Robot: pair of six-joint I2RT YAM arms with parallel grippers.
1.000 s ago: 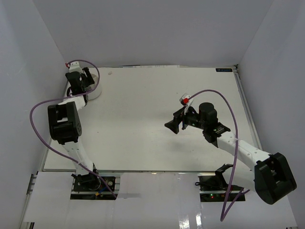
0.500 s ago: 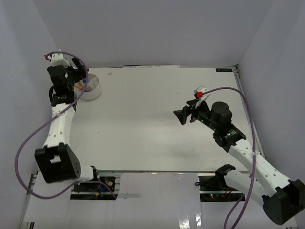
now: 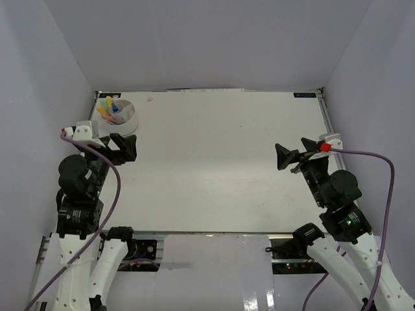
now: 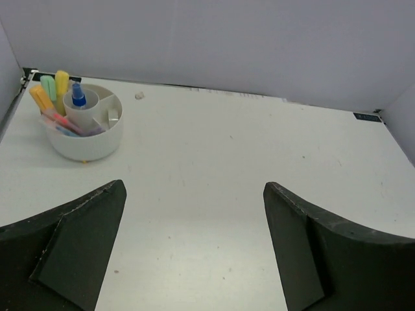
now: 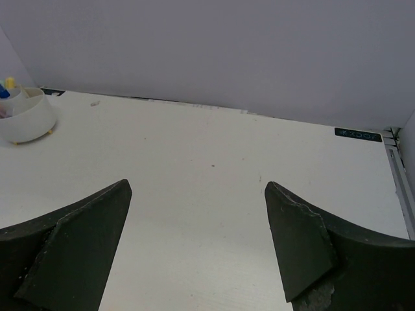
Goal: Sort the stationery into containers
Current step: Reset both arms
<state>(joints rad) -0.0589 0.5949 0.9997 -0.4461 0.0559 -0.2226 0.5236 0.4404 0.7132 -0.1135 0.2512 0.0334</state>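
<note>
1. Left gripper (image 4: 194,188): jaws spread wide, nothing between them. It sits above the table's (image 3: 214,162) left side, near the tub and apart from it, pointing toward the far edge.
2. White round tub (image 4: 87,144): stands upright at the table's far-left corner, just beyond the left gripper. Inner dividers split it into compartments around a small centre cup.
3. Tub contents: yellow marker (image 4: 62,81), pale green marker (image 4: 48,87) and orange-yellow marker (image 4: 40,97) stand tilted in the back-left compartment. Blue-capped bottle (image 4: 78,98) stands upright in the centre cup. Thin pink pens (image 4: 61,123) lean in the near-left compartment. The right compartment holds a small pale item; cannot tell what it is.
4. Small pale speck (image 4: 138,96): on the table just right of the tub, near the far edge; too small to identify.
5. Right gripper (image 5: 198,184): jaws wide apart, holding nothing. It sits above the table's right side, well apart from the tub, facing left and toward the far edge.
</note>
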